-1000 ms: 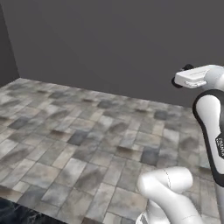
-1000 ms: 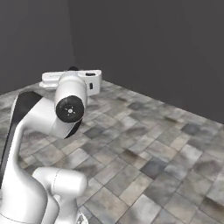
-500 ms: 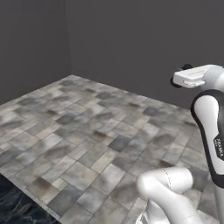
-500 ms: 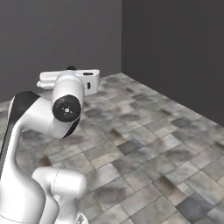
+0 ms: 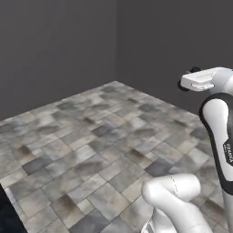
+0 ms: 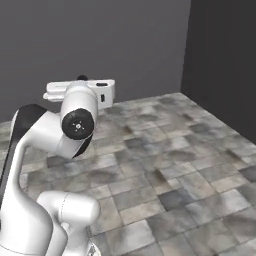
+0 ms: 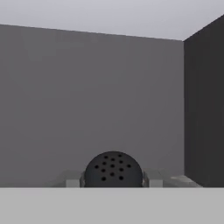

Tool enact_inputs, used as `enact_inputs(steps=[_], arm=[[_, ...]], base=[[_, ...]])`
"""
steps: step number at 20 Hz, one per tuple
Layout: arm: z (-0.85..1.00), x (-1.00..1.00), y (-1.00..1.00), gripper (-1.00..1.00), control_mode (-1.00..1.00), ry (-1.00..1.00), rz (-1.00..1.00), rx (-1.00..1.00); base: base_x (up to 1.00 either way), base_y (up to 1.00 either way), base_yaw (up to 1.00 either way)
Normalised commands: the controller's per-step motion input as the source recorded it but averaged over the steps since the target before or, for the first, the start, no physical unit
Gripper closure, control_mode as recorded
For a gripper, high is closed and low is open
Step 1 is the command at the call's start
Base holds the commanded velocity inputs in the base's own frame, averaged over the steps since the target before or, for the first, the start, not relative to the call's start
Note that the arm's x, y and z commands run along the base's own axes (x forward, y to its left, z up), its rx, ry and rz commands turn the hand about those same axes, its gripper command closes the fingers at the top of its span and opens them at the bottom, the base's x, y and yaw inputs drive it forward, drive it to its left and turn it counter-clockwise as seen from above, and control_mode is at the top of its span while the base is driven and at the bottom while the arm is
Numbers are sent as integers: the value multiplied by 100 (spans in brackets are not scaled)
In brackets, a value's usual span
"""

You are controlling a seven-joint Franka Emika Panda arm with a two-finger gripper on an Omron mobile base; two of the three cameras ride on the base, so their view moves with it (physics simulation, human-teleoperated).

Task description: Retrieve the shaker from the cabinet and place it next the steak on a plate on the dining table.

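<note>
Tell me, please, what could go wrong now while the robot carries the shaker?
1. The shaker sits between the fingers of the pincer, its holed top pointing back at the hand camera; a jolt while the base drives might loosen it, and it would fall on the stone floor.
2. The arm holds it high and folded close to the body, so it could hit the far wall corner only if the base drove too near.
3. The table is not in sight yet.
</note>
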Motion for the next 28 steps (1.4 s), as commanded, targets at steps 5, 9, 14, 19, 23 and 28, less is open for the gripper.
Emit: enact_inputs(steps=[5,9,14,19,23,28], arm=[[0,0,0,100,100,0,0,0],[0,0,0,100,100,0,0,0],[0,0,0,100,100,0,0,0],[0,0,0,100,100,0,0,0],[0,0,0,100,100,0,0,0],[0,0,0,100,100,0,0,0]], base=[[100,0,51],[100,0,51],[100,0,50],[100,0,53],[100,0,57],[100,0,59]])
